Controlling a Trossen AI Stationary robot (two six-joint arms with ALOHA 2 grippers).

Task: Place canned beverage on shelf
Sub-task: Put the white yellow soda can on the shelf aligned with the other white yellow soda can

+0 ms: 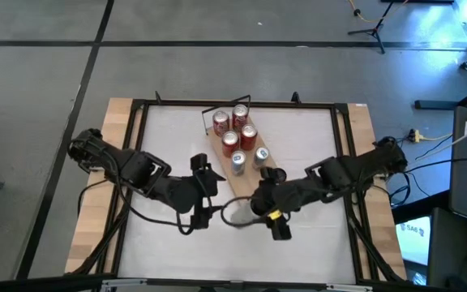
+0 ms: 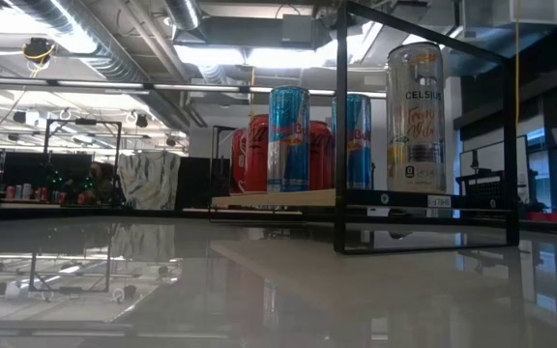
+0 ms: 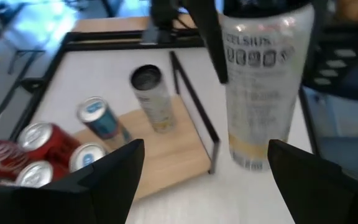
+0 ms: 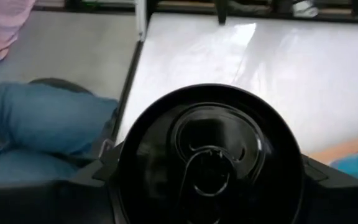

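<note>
So the right jaws (image 1: pixel 259 203) are pinching the Celsius can (image 3: pixel 263 87), tilted, long axis well off vertical. The shelf (image 1: pixel 246 180) sits just ahead of them, past its wire rail. Left jaws (image 1: pixel 203 212) are spread, empty, slightly farther off.

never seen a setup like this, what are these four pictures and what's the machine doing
Two robot arms work at a white table. One picture looks down from overhead, one looks level across the tabletop, and two come from cameras on the arms' wrists. A wooden shelf holds red cans and blue cans. The right claw grips a tall Celsius can from above, at the shelf's near end; its own camera looks straight at the can's top. The left claw waits open beside it, holding nothing.
</note>
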